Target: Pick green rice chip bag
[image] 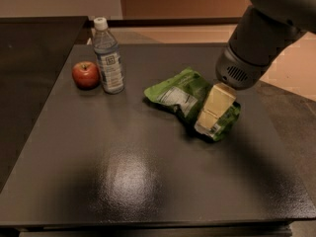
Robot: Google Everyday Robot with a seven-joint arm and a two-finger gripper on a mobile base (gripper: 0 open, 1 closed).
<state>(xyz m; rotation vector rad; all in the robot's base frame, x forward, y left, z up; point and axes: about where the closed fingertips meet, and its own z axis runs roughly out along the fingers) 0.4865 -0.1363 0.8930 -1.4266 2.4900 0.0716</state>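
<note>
The bag [174,92] lies crumpled near the middle of the tabletop [148,186]. The pincer [209,118] is down over the bag's right end; I cannot tell whether it is wide or narrow. Well left of the bag stands 1 bottle [109,58], and 1 apple [85,74] farther left.

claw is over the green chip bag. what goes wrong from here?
1. The claw hangs over the right end of the green rice chip bag, not its middle; a grip there may catch only crinkled foil and slip on the lift.
2. The bag lies flat on the glossy table; pressing down might slide it rather than pinch it.
</note>
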